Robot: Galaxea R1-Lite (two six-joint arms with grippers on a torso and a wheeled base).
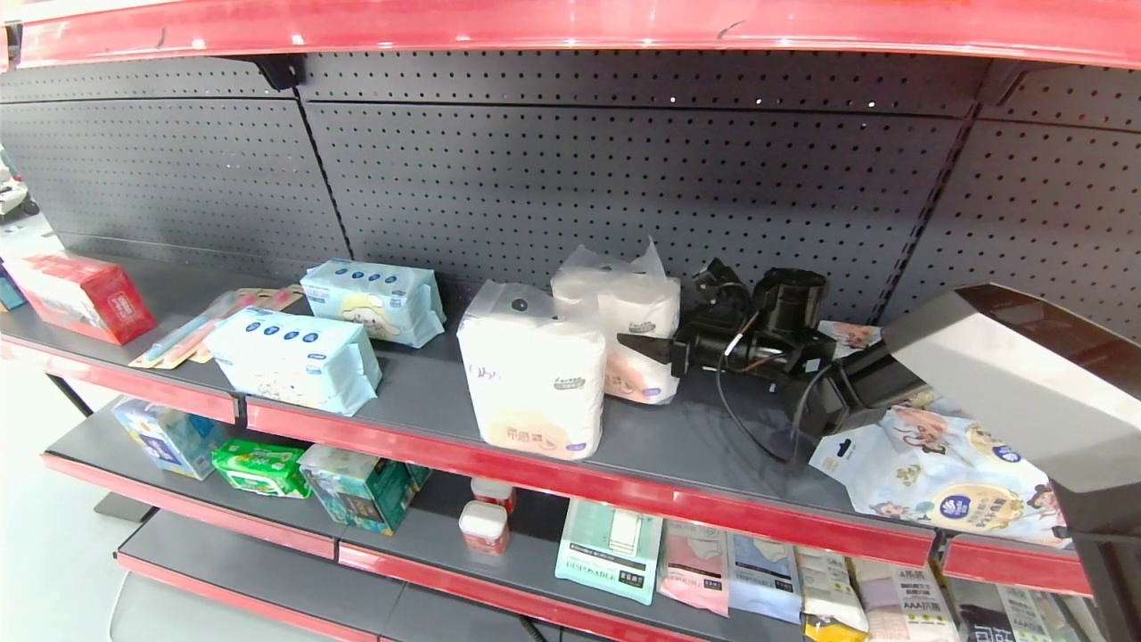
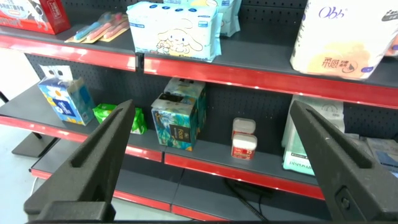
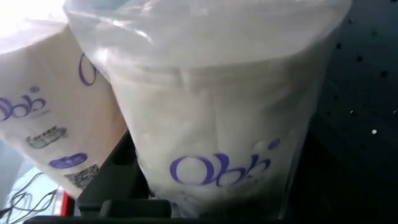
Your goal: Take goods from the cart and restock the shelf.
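Observation:
Two white tissue roll packs stand on the middle shelf. The front pack is near the red shelf edge. The rear pack stands behind it by the pegboard. My right gripper reaches in from the right and holds the rear pack, which rests on the shelf; one finger presses against its side. The front pack shows beside it. My left gripper hangs open and empty, low in front of the lower shelves.
Blue wipe packs, toothbrushes and a red box lie to the left. A printed bag lies at the right. Lower shelves hold boxes, small jars and flat packs.

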